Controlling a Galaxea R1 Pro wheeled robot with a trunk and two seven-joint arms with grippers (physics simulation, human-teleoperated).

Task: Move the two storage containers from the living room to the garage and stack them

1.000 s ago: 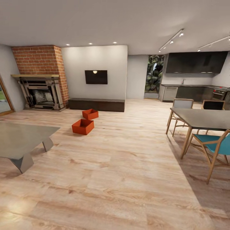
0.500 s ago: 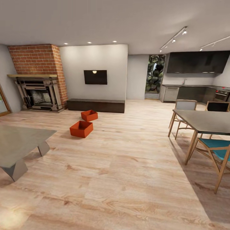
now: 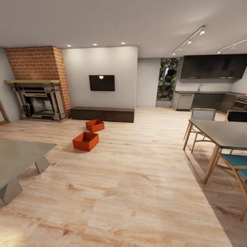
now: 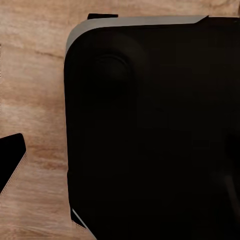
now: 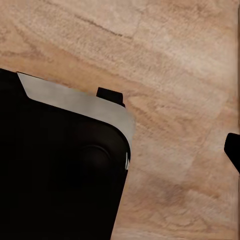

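Near bin (image 3: 85,141): orange-red, open top, on the wood plank floor (image 3: 137,178) of the living room, upright, empty as far as can be seen.
Far bin (image 3: 95,125): same kind, just beyond the first, apart from it, turned at a slight angle, in front of the dark low bench (image 3: 102,114).
Behind them: white wall with TV (image 3: 102,82); brick chimney (image 3: 36,63) with dark fireplace (image 3: 39,104) to its left.
Grey table (image 3: 17,157): near left, well apart from the bins.
Dining table (image 3: 223,132) with wooden chairs, one with a teal seat (image 3: 236,161): right side. Dark kitchen (image 3: 211,85) beyond.
Fingers: both sets well apart from the bins; whether they are apart or together cannot be told. Both wrist views show a black rounded body (image 4: 150,130) over plank floor (image 5: 170,65).
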